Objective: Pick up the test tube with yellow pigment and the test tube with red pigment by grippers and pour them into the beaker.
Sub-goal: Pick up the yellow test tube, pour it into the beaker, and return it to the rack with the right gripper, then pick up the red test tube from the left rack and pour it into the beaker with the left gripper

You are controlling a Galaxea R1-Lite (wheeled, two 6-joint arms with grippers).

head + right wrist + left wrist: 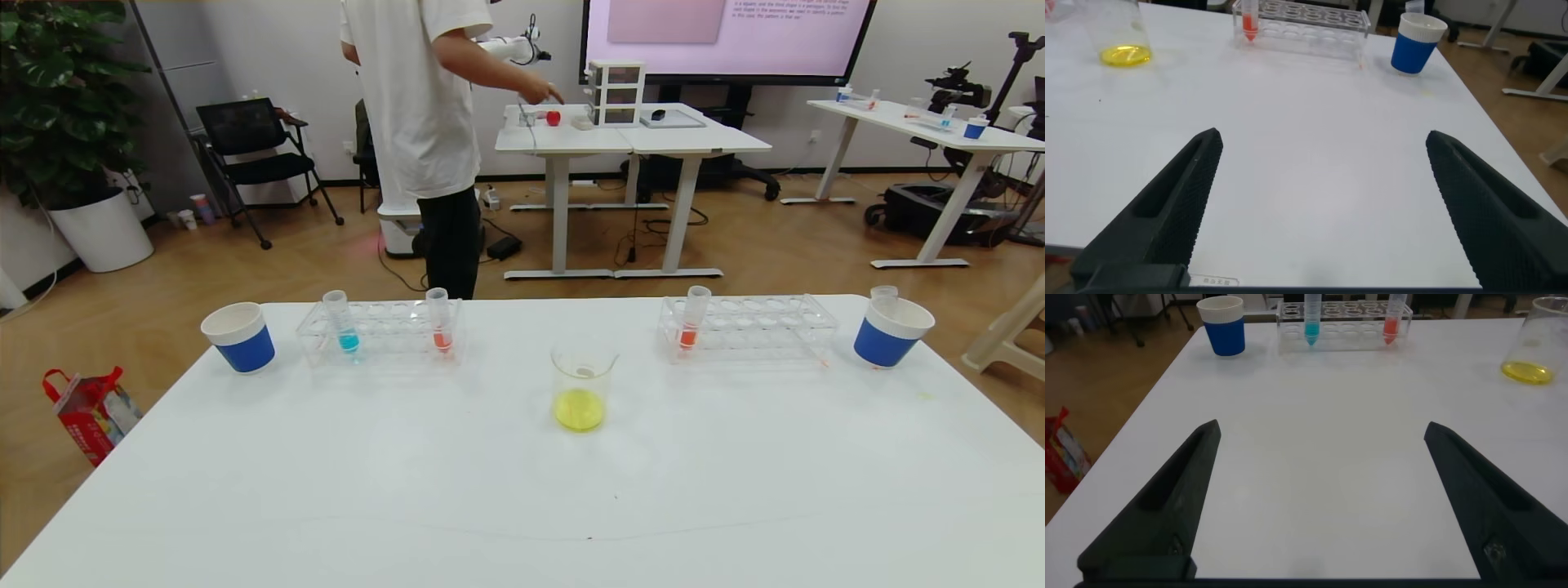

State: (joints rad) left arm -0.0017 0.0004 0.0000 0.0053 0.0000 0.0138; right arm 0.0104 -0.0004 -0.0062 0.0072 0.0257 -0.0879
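Head view takes in most of the white table point(457, 490) but neither arm: a beaker point(581, 384) with yellow liquid pooled in its bottom stands near the middle, a little toward the far edge. Behind it, along the far edge, sit two clear racks. The left rack point(380, 331) holds a blue-liquid tube point(341, 320) and a test tube with red pigment point(439, 319); the right rack point(747, 327) holds a second red tube point(694, 317) at its inner end. Blue-and-white paper cups mark the far corners, the left cup point(239, 336) empty-looking, the right cup point(890, 331) with a clear tube top showing at its far rim. No tube of yellow liquid can be made out in either rack. A person in a white shirt point(416, 90) stands beyond the table.

Only the wrist views show the grippers. The left gripper point(1323, 506) hovers over bare tabletop near the front edge, fingers spread wide and holding nothing; the red tube point(1394, 317), blue tube point(1311, 317) and beaker point(1535, 343) lie well apart from it toward the far edge. The right gripper point(1323, 212) hangs likewise near the front edge, fingers wide and empty, with the second red tube point(1248, 20), the beaker point(1120, 37) and the right cup point(1418, 42) well beyond it.
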